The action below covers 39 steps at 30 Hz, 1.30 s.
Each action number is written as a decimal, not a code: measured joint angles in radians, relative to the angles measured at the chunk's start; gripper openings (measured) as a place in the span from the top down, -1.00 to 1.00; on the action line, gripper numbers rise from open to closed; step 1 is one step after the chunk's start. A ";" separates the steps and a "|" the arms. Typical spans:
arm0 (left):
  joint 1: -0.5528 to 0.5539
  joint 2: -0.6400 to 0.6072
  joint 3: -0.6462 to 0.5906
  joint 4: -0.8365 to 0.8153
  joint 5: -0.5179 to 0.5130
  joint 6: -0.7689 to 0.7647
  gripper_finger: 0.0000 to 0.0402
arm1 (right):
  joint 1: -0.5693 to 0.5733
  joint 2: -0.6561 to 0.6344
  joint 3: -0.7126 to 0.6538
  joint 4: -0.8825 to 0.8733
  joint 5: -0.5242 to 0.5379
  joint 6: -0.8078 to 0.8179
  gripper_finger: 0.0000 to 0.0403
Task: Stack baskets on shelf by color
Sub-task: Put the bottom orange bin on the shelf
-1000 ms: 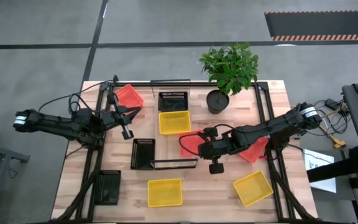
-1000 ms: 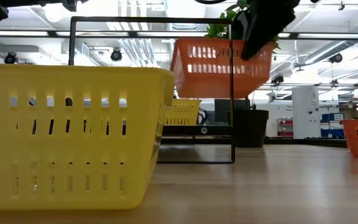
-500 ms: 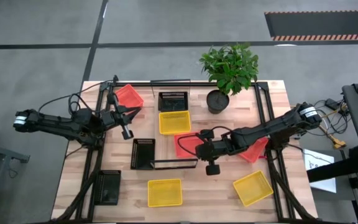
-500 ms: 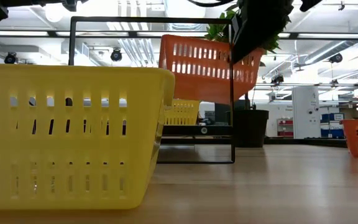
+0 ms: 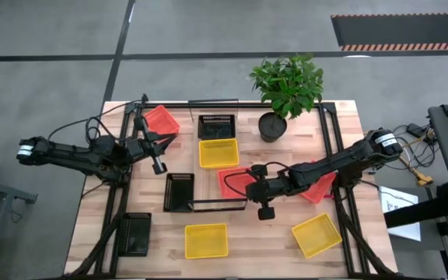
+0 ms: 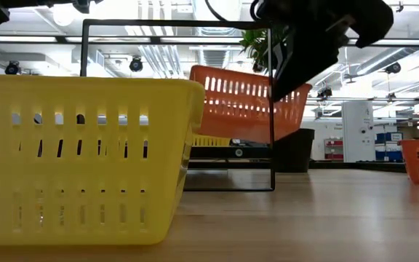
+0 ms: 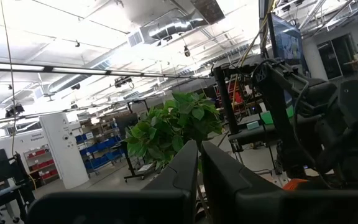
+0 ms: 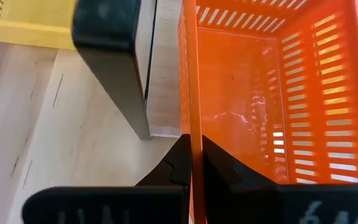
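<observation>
left gripper (image 5: 159, 166): fingers pressed together, holding nothing, raised at the table's left; red basket (image 5: 162, 120) just beyond it
shelf (image 5: 208, 204): between the grippers
right gripper (image 5: 249, 185): clamped on rim of carried red basket (image 5: 232, 180), lifted, tilted, beside yellow basket (image 5: 218, 153)
writing: none readable

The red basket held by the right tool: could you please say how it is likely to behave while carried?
The red basket is pinched by one thin wall in the shut right tool, so it probably tends to swing or tilt; it hangs slanted in the low view. Its slotted plastic walls suggest that it is light and stiff enough to hold its shape, though perhaps slippery.
</observation>
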 joint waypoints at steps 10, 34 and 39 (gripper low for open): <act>0.000 0.000 0.000 0.000 0.000 0.001 0.97 | 0.000 0.000 0.000 0.019 0.009 -0.039 0.91; 0.000 0.000 0.000 0.001 0.000 0.001 0.97 | -0.019 -0.003 0.195 -0.230 0.005 0.065 0.54; 0.000 0.001 0.000 0.000 0.000 0.001 0.97 | -0.028 -0.004 0.304 -0.512 0.008 0.127 0.69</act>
